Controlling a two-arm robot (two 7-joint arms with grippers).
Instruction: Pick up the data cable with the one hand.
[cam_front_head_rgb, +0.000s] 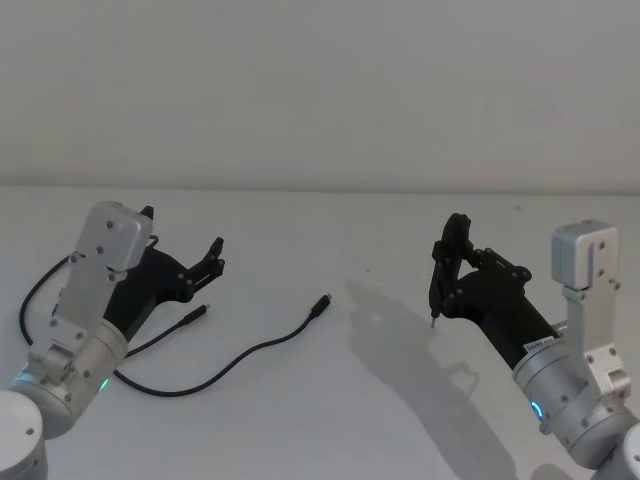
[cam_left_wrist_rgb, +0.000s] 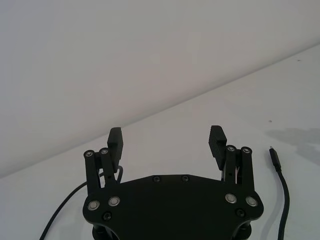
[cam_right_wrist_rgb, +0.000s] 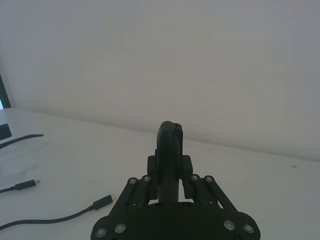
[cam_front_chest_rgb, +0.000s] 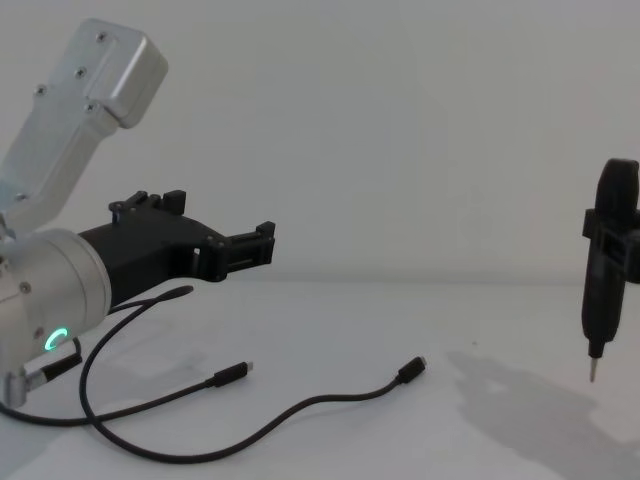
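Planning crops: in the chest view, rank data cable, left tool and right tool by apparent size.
The data cable, widest span.
Then left tool, then right tool, the right cut by the edge.

White table (cam_front_head_rgb: 300, 430) bears the data cable (cam_front_head_rgb: 268, 344), seemingly looped.

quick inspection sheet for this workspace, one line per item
surface: flat white table
job's things: data cable lying loose on the table, plug end toward the centre, not gripped
clutter: nothing seen
grippers: left gripper open, empty, raised over the table's left side; right gripper raised on the right, shut on a slim black tool, pin-like tip pointing down
cables: second plug end lies by the left gripper; same cable or separate wire, cannot tell
surroundings: plain white wall
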